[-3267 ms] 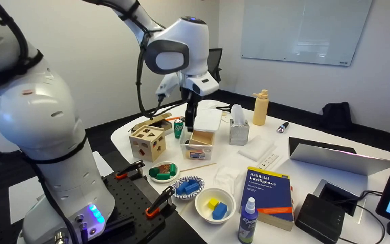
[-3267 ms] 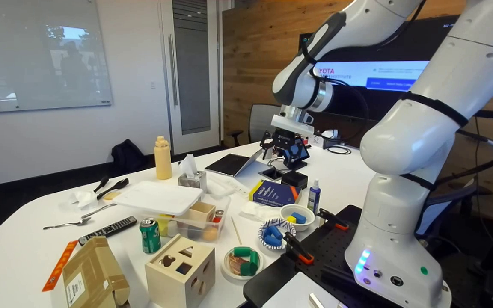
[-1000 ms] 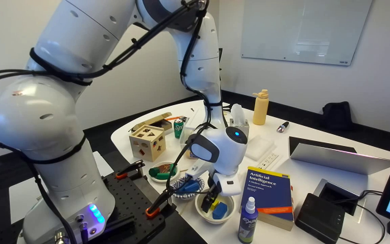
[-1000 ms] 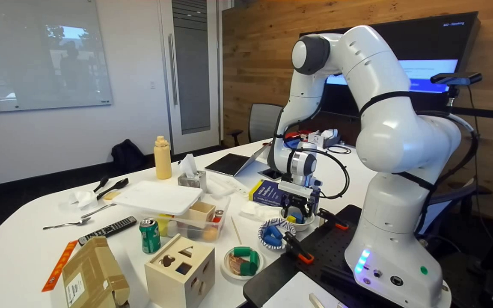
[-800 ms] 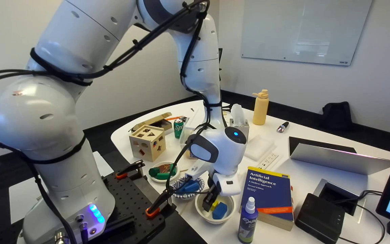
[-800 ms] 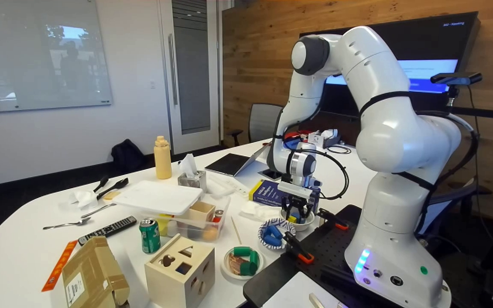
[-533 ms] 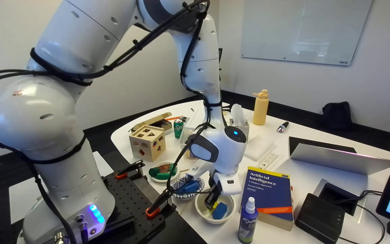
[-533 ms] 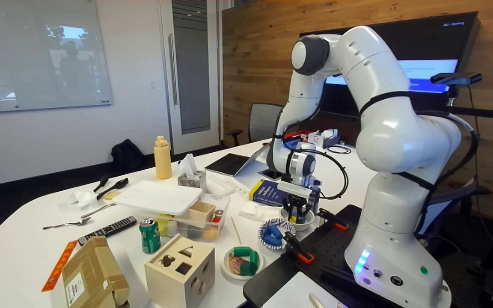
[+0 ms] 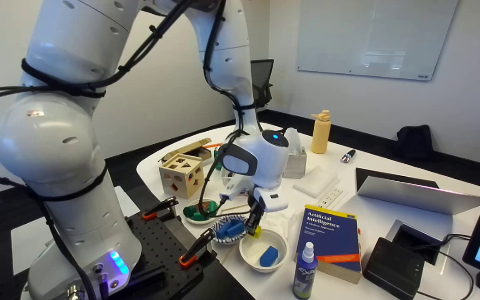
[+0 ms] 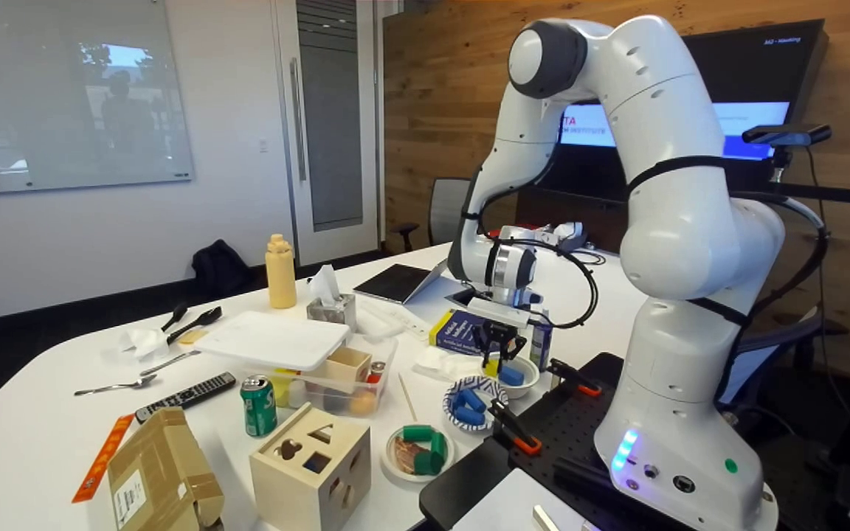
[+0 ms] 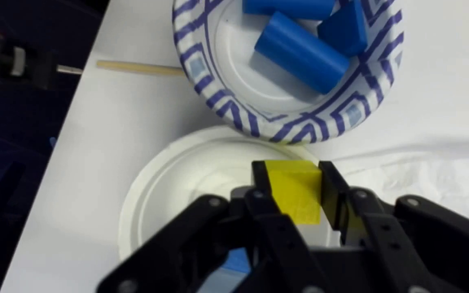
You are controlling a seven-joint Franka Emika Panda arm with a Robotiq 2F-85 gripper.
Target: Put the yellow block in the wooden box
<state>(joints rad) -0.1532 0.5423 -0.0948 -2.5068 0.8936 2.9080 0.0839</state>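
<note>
The yellow block (image 11: 295,193) is pinched between both black fingertips in the wrist view, so my gripper (image 11: 293,183) is shut on it. In an exterior view the block (image 9: 257,232) hangs just above the rim of the white bowl (image 9: 253,252), on the side toward the patterned bowl. The other exterior view angle shows the block (image 10: 491,367) below the gripper (image 10: 500,355), partly covered by the fingers. The wooden box (image 9: 183,178) with cut-out holes stands apart from the gripper, beyond the plate of green pieces; it shows in both exterior views, large in the foreground here (image 10: 288,483).
A blue piece (image 9: 269,256) lies in the white bowl. Between gripper and wooden box stand a patterned bowl (image 11: 202,73) of blue pieces and a plate (image 10: 394,472) with green pieces. A spray bottle (image 9: 305,273), a thick book (image 9: 327,237) and black clamps (image 9: 198,246) stand close by.
My gripper has come down to the white bowl, shut on the yellow block and lifted it out. In the last half second it rose and moved toward the patterned bowl.
</note>
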